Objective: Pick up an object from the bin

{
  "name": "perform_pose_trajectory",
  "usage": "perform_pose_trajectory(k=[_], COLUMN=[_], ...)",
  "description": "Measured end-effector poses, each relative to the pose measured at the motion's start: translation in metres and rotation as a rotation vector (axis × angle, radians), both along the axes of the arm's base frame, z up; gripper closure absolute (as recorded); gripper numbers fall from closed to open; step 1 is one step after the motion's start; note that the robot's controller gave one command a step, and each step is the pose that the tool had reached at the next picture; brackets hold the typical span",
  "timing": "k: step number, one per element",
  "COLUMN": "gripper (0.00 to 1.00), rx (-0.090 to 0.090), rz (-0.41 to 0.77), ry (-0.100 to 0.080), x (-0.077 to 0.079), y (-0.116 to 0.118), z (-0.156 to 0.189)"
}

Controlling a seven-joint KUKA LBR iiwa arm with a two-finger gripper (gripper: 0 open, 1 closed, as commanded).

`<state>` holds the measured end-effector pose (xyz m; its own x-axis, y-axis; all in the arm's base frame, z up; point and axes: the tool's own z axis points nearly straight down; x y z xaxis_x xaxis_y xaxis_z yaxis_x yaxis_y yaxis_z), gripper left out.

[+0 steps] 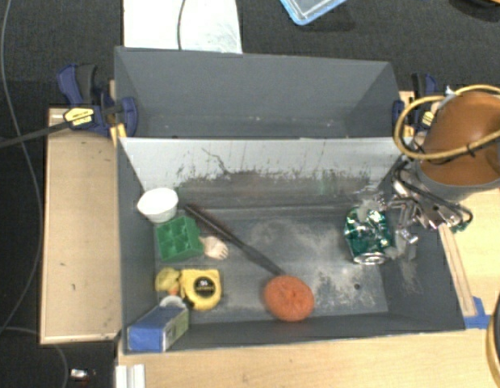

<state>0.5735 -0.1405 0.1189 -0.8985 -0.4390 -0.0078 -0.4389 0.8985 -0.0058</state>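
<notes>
My gripper [405,219] is low at the right end of the bin, under the orange wrist cover. Pressed against its left side is a crumpled green-and-silver can-like thing [367,234], which rests on the bin floor near the right wall. Whether the gripper has hold of it I cannot make out. An orange round scrubber ball [289,297] lies on the floor to the lower left of the gripper, apart from it. A thin black stick [233,237] runs diagonally from the left group toward the ball.
At the bin's left end are a white cup [158,204], a green toy block [178,239], a small pale thing [216,249], a yellow tape measure [199,288], a small yellow toy [166,280] and a blue box [157,328]. Bare floor lies between ball and can.
</notes>
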Motion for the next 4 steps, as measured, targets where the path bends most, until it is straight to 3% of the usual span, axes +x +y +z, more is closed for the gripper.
perform_pose_trajectory(k=[1, 2, 3, 4], gripper=[1.0, 1.0, 1.0, 1.0], rx=[0.002, 0.001, 0.003, 0.001], rz=[0.315, 0.315, 0.315, 0.309], ry=[-0.015, -0.016, -0.03, -0.026], x=[0.022, 0.022, 0.026, 0.025], y=[-0.002, -0.002, 0.0, -0.001], z=[-0.043, -0.043, -0.031, 0.033])
